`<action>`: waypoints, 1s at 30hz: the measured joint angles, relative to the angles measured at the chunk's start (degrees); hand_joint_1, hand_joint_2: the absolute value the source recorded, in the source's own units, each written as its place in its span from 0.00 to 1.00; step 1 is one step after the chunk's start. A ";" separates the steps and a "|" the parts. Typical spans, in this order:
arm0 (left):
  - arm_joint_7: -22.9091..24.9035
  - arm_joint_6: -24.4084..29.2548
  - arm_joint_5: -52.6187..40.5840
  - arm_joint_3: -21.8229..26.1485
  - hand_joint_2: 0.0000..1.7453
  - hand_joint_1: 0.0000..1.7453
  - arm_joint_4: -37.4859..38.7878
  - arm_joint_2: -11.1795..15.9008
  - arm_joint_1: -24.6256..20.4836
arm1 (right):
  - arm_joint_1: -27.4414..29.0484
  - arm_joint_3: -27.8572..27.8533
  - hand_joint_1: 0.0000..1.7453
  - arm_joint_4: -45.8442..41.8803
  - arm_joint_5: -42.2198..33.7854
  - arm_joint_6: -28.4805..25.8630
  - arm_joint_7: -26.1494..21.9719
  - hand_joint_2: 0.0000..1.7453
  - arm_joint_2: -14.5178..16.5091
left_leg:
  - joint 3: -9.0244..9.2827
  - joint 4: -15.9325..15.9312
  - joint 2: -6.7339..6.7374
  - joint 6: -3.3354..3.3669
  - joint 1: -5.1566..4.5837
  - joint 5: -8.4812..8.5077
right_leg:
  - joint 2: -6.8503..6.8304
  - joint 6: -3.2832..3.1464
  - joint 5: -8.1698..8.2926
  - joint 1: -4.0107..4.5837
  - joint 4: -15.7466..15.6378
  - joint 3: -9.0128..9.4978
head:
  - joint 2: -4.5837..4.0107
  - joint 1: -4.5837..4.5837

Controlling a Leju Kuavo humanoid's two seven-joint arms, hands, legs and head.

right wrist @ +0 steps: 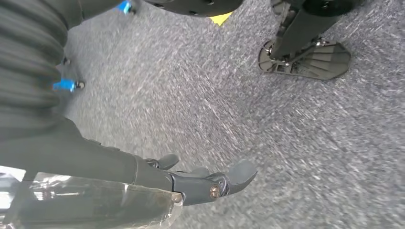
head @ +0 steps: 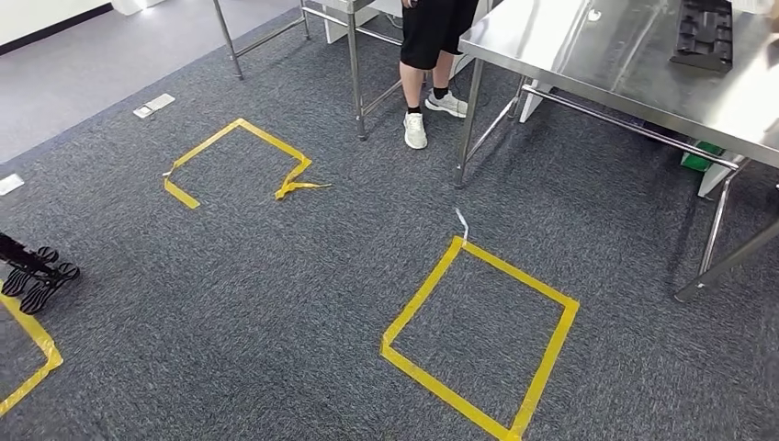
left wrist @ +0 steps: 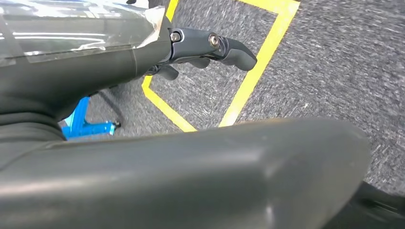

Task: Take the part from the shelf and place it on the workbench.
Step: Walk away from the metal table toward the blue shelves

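Carpet, dark grey and speckled, is carrying three squares of yellow tape: a whole one lying near the middle of the head view, a farther one with a loose end curling off one corner, and one partly in view at the bottom left. No brand, label or writing is readable anywhere in these views. A stainless steel workbench is standing at the far right, and a dark ridged part is lying flat on its top near the back (whether this is the task's part cannot be told). A person in black shorts and white sneakers is standing between that bench's leg and the legs of a second steel table behind. Two pale floor plates are sitting in the carpet near the lighter grey floor.

The left hand is hanging over the carpet above a yellow tape corner, fingers apart and holding nothing, with a blue fitting showing beside the arm. The right hand is likewise hanging with fingers loosely spread and nothing in them; this view is blurred.
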 joint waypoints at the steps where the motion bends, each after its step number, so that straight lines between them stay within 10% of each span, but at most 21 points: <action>1: -0.06 0.11 0.03 0.16 0.00 0.00 0.00 -0.03 -0.10 | -0.13 0.14 0.00 0.00 0.10 0.04 0.11 1.00 0.00 | 2.21 -3.70 1.12 0.21 -0.06 1.11 | -0.56 0.16 -0.10 0.24 0.09 0.06 | 0.00 -0.01; 5: -0.39 0.38 0.00 0.53 0.00 0.00 0.01 -0.15 -0.23 | -0.42 0.41 0.00 0.00 0.02 0.38 0.17 1.00 -0.03 | 3.85 -7.60 0.98 1.68 -0.66 2.18 | -2.64 1.32 -0.33 0.59 0.23 0.59 | 0.00 0.30; 9: -0.91 -0.09 -0.25 0.53 0.00 0.00 0.01 -0.08 -0.18 | -0.09 0.45 0.00 0.01 -0.74 0.95 -0.67 1.00 0.03 | 3.61 -8.17 -1.44 3.05 -0.39 3.01 | 2.97 1.64 -4.23 0.12 7.42 -2.77 | 0.00 0.47; 12: -1.41 -1.23 -0.61 0.52 0.00 0.00 0.01 0.08 -0.30 | 0.73 0.44 0.00 0.02 -1.16 1.22 -1.06 1.00 0.02 | 3.26 -8.11 -3.87 3.35 -0.48 3.25 | 4.35 1.57 -7.40 0.07 16.98 -7.38 | 0.00 0.57; 16: -1.81 -1.95 -0.73 0.52 0.00 0.00 0.01 0.59 -0.23 | 1.10 0.44 0.00 0.02 -0.88 1.43 -1.10 1.00 0.06 | 3.34 -7.94 -7.00 2.97 -0.53 3.38 | 6.88 3.10 -1.92 -0.35 5.58 -2.40 | 0.00 0.61; 20: -1.96 -1.98 -0.64 0.51 0.00 0.00 0.01 0.79 -0.24 | 0.91 0.45 0.00 0.03 -0.61 1.44 -0.97 1.00 0.31 | 2.74 -7.98 -9.28 1.63 -0.63 3.77 | 7.54 2.04 -0.17 -0.27 0.49 -0.04 | 0.00 0.51; 23: -1.98 -1.97 -0.57 0.51 0.00 0.00 0.03 0.96 -0.11 | 0.76 0.45 0.00 0.02 -0.57 1.44 -0.86 1.00 0.54 | 1.12 -5.11 -6.54 0.86 -0.50 1.83 | 5.61 0.77 0.25 -0.68 0.06 0.08 | 0.00 0.23; 27: -1.97 -1.90 -0.27 0.51 0.00 0.00 0.03 0.98 -0.23 | 0.90 0.54 0.00 0.04 0.00 1.58 -0.60 1.00 0.56 | -5.08 7.75 -2.24 0.02 -0.02 -4.01 | 2.43 -0.02 0.10 -0.27 0.03 0.02 | 0.00 -0.10; 30: -1.92 -1.89 -0.19 0.51 0.00 0.00 0.03 0.97 -0.10 | 0.49 0.80 0.00 0.04 0.66 1.66 -0.09 1.00 0.70 | -2.05 2.34 -0.53 -0.30 0.48 -0.29 | 0.37 0.09 -0.06 -0.22 0.10 0.18 | 0.00 -0.15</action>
